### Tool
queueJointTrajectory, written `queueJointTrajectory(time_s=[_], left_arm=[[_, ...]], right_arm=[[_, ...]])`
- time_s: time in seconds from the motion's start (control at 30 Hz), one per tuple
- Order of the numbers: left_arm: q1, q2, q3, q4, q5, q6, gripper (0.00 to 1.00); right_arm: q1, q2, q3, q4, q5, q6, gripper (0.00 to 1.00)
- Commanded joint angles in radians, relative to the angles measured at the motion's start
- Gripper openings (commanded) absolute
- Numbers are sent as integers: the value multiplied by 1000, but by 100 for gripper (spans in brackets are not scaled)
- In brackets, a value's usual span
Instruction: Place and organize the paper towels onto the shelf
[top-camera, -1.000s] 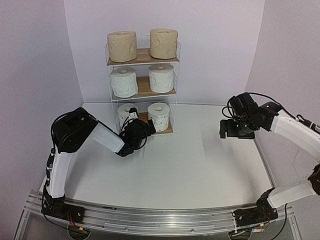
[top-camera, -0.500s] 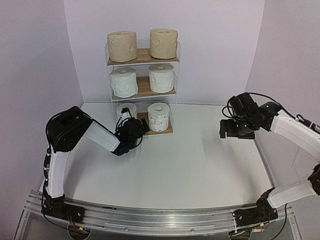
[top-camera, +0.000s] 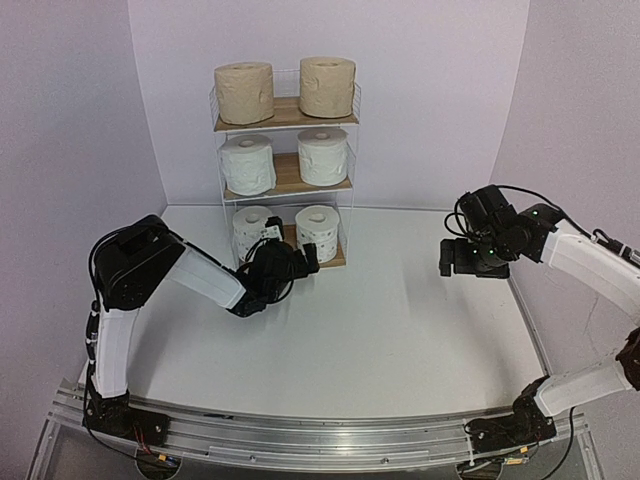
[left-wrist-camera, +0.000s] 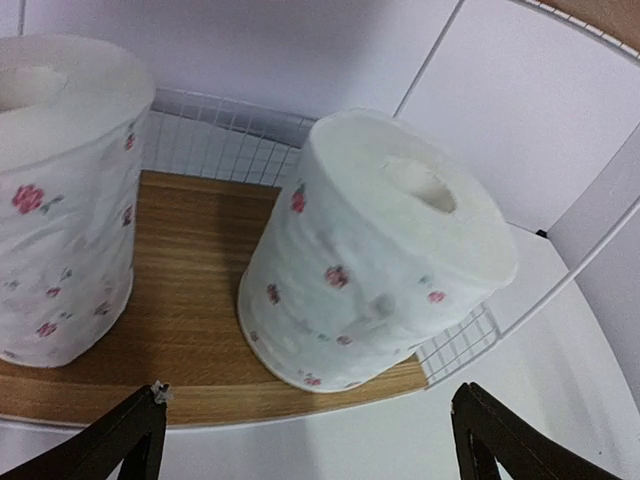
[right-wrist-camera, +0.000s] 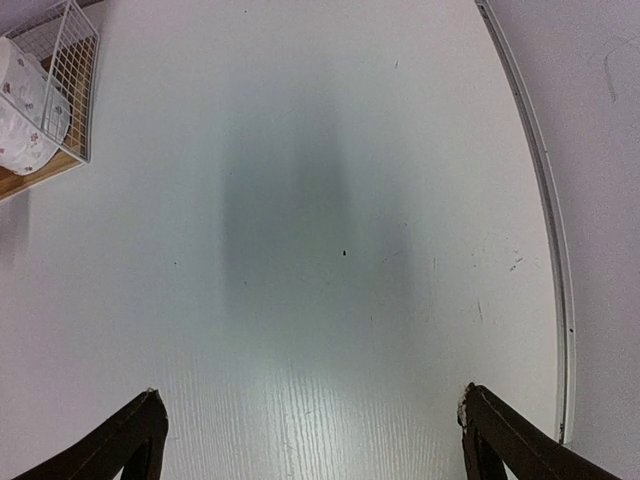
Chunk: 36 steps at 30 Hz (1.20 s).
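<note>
Black left tool (left-wrist-camera: 308, 395) wide open, empty, reaching low at shelf (top-camera: 288, 113), right tool (right-wrist-camera: 309, 393) wide open, empty, over table (top-camera: 400, 330).

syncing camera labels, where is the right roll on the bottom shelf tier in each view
top external: roll on the bottom tier, right side
left wrist: roll centre-right, large
right wrist: roll at the top-left corner, behind the wire rail
shared landmark: the bottom board under it

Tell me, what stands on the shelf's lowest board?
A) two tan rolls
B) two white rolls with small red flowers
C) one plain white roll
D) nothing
B: the left wrist view shows a left flowered roll and a right flowered roll upright on the bottom board.
</note>
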Motion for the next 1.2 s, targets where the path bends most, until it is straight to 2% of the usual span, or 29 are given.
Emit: queueJointTrajectory(time_s=[0.0, 0.33, 0.9, 1.03, 1.17], left_arm=[[8, 49, 126, 7, 61, 5, 97], [31, 163, 302, -63, 94, 23, 87], [49, 269, 464, -105, 171, 42, 84], [44, 193, 362, -78, 173, 16, 87], [1, 11, 154, -113, 119, -18, 99]], right_arm=[[2, -13, 4, 8, 25, -4, 98], [0, -31, -4, 8, 54, -35, 98], [0, -2, 18, 8, 61, -71, 98], [0, -6, 19, 8, 62, -69, 98], [0, -18, 8, 9, 73, -49, 98]])
